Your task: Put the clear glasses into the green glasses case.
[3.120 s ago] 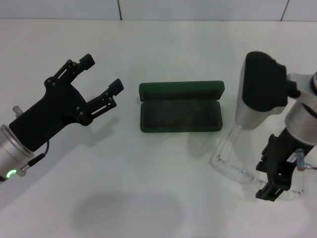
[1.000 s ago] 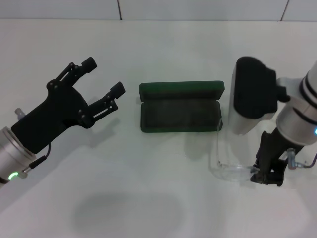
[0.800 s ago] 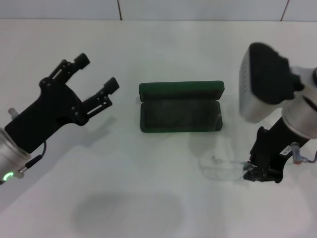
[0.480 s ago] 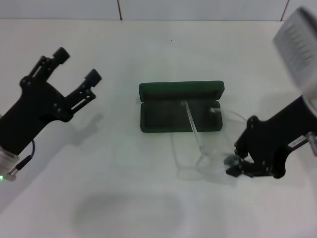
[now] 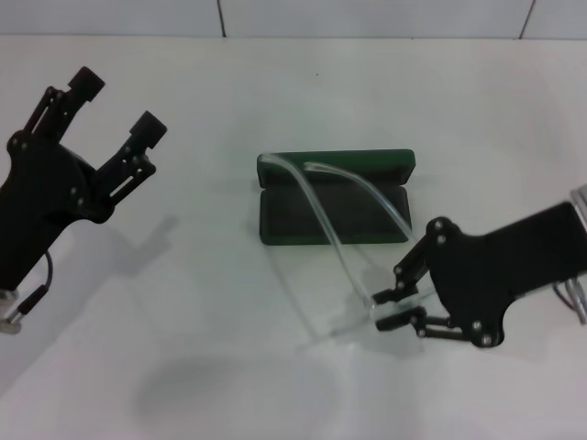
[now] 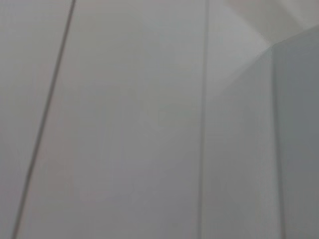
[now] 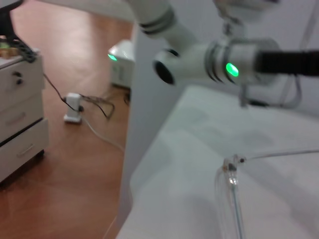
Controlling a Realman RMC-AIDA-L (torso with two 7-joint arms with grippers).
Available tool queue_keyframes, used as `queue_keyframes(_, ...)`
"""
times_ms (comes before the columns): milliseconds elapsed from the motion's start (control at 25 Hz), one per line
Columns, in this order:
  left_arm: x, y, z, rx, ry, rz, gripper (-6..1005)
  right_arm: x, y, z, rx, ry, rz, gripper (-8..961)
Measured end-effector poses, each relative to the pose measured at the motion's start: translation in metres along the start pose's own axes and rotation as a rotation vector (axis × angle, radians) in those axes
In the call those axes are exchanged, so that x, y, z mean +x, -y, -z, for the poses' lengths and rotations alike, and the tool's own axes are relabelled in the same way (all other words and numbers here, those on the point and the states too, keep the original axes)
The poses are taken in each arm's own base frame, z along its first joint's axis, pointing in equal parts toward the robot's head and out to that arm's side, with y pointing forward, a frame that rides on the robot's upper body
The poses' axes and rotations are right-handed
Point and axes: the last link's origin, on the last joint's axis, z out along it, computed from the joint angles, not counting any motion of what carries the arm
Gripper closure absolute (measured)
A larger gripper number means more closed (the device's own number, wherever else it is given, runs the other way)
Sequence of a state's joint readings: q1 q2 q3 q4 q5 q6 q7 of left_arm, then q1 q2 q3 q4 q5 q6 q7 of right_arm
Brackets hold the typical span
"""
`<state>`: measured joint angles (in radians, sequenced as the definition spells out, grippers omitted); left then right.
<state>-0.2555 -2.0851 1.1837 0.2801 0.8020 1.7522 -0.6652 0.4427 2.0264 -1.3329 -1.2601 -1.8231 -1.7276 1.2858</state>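
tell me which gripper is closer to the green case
Right. The right gripper sits just off the green glasses case's front right corner, holding the clear glasses; the left gripper hangs open, well off its left end.

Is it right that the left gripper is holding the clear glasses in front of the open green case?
Not quite: the right gripper holds the clear glasses in front of the open green case, as the head view shows. The left gripper is open, off to the side.
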Motion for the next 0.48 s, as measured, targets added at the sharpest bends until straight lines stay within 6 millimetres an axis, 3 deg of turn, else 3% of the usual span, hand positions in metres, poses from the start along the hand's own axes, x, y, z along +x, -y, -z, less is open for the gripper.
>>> queue_keyframes(480,0.012,-0.004,-0.028,-0.284,0.05,0.186,111,0.02,0.0,-0.017,0.164,0.252,0.226,830)
